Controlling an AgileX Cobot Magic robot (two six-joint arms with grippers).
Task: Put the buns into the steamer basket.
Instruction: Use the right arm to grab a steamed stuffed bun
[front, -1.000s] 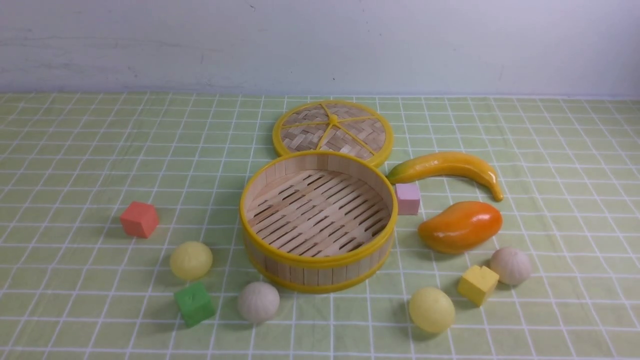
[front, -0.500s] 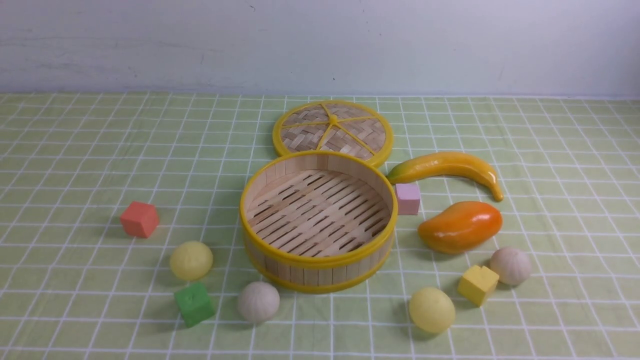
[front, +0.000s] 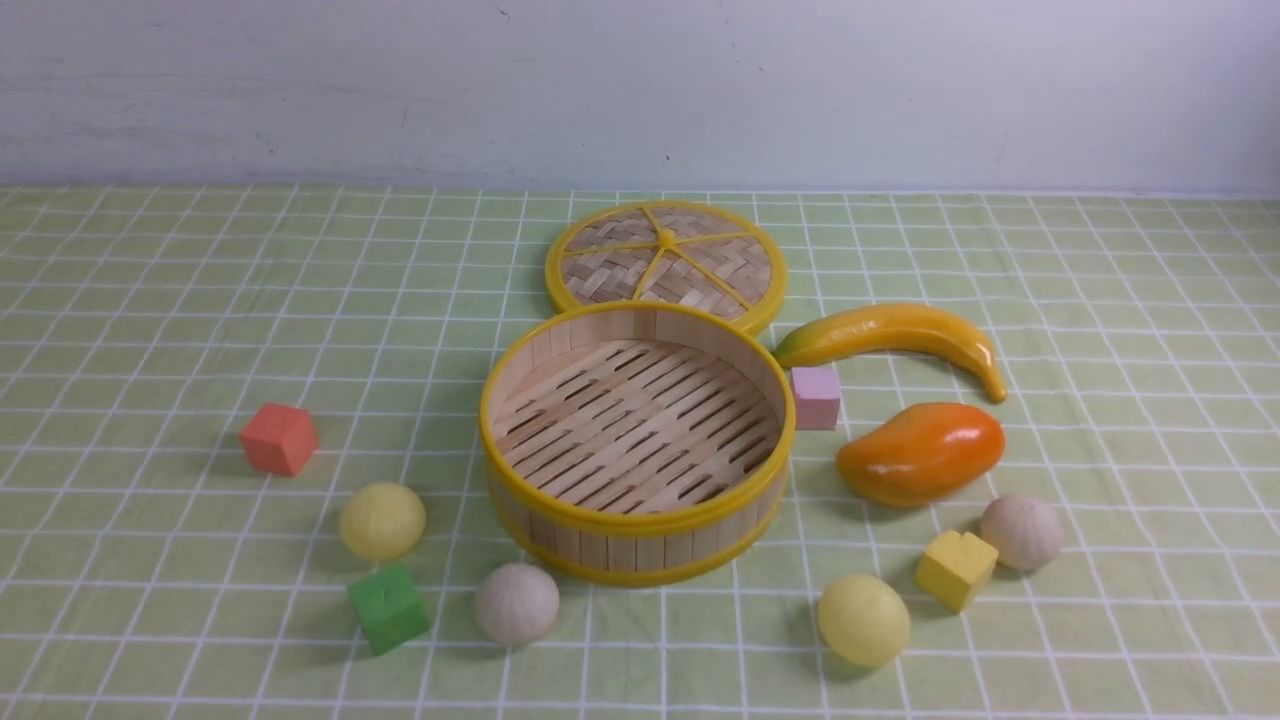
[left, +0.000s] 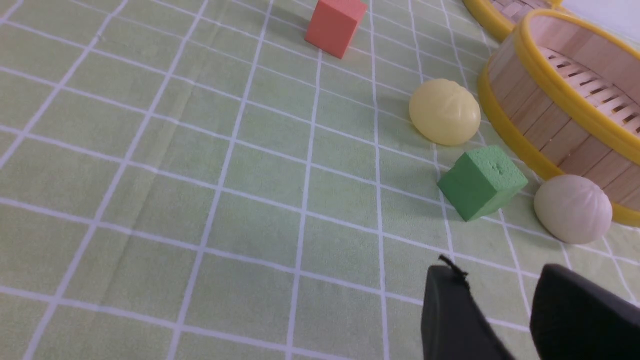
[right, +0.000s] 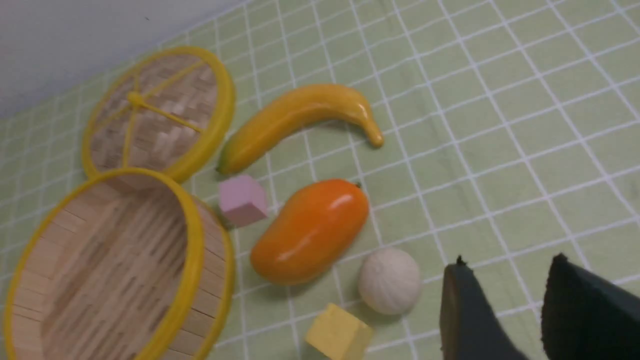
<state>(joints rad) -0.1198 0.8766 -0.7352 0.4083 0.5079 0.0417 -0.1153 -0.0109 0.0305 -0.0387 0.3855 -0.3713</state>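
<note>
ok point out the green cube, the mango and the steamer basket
green cube (front: 389, 608), front view, middle of the cube
mango (front: 920, 452), front view, middle of its glossy side
steamer basket (front: 640, 550), front view, near wooden wall

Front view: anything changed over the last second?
Nothing visibly moved. The left yellow bun, left white bun, right yellow bun and right white bun stay on the cloth outside the steamer basket, which is still empty. No arm enters this view.

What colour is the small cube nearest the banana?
Pale pink cube; clearest in the right wrist view.
</note>
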